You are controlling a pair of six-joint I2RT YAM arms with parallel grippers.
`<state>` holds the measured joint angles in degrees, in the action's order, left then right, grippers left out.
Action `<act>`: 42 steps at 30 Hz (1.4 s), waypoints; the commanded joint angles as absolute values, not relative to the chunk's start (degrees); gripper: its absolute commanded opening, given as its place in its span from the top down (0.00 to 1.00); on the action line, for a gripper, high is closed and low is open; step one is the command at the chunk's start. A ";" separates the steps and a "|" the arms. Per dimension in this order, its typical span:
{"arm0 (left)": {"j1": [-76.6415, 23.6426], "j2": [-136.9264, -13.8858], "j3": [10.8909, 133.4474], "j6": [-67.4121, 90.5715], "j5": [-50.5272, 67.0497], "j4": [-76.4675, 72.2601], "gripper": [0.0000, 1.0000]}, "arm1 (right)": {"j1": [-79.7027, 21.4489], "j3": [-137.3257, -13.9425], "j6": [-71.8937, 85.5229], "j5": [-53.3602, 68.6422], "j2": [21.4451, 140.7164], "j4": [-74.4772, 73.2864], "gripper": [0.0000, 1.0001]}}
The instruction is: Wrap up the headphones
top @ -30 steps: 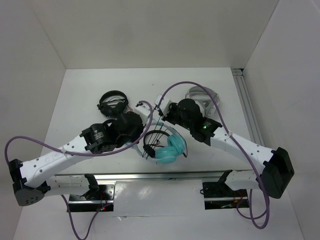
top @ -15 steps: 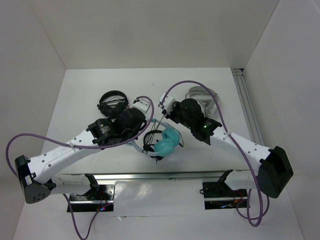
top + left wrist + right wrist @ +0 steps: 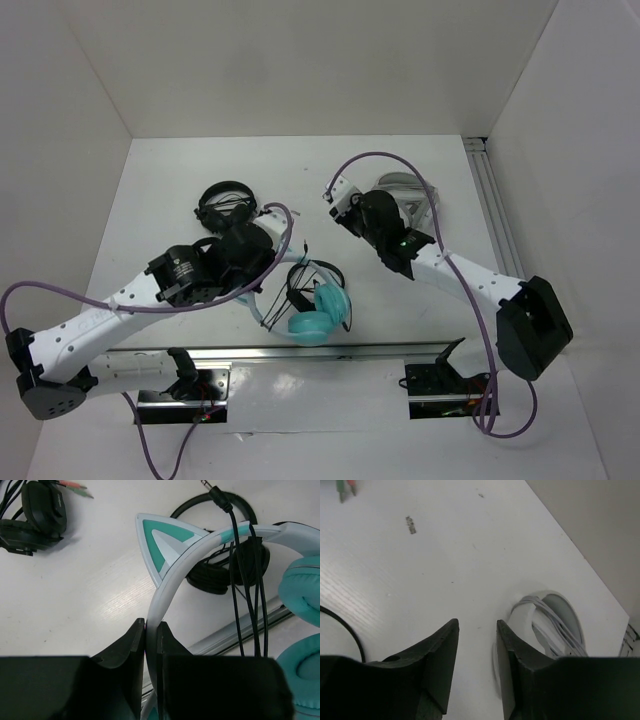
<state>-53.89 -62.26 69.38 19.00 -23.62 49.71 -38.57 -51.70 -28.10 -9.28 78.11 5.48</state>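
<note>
The headphones [image 3: 318,312] have teal ear cups and hang over the table near its front edge. My left gripper [image 3: 262,288] is shut on their pale headband [image 3: 172,582], just below one pointed cat ear [image 3: 161,541]. In the left wrist view the left gripper [image 3: 151,626] pinches the band edge-on. The thin black cable [image 3: 245,585] runs in several strands across the band, and its plug [image 3: 219,496] sticks up free. My right gripper [image 3: 336,196] is apart from them at the back. The right gripper [image 3: 477,626] is open over bare table with nothing between its fingers.
Small black headphones [image 3: 225,205] lie at the back left, also in the left wrist view [image 3: 35,515]. Another black headset [image 3: 215,575] lies under the raised band. Grey-white headphones [image 3: 402,190] with a wound cable [image 3: 555,625] lie just right of my right gripper. A metal rail [image 3: 300,352] runs along the front edge.
My left gripper has carried the headphones toward the front edge. My right gripper has pulled back from them toward the grey-white headphones, and its jaws have widened.
</note>
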 commanded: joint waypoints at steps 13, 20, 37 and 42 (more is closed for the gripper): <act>-54.14 -66.35 72.07 20.65 -27.42 53.35 1.00 | -35.51 -54.92 -21.21 -17.31 77.44 10.47 0.40; -51.34 -68.55 74.62 21.36 -26.20 51.07 1.00 | -34.28 -64.06 -10.83 -19.86 74.89 0.82 0.06; -33.66 -91.65 84.79 23.21 -20.39 24.73 1.00 | -37.44 -63.46 5.71 -22.51 55.55 -13.18 0.01; -31.47 -105.45 96.57 20.74 -19.87 21.45 1.00 | -37.97 -64.69 5.71 -21.62 56.07 -16.08 0.01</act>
<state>-32.77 -102.65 89.10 21.04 -21.30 31.66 -37.28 -63.37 4.05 -21.65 55.86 -12.88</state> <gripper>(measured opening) 0.216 0.993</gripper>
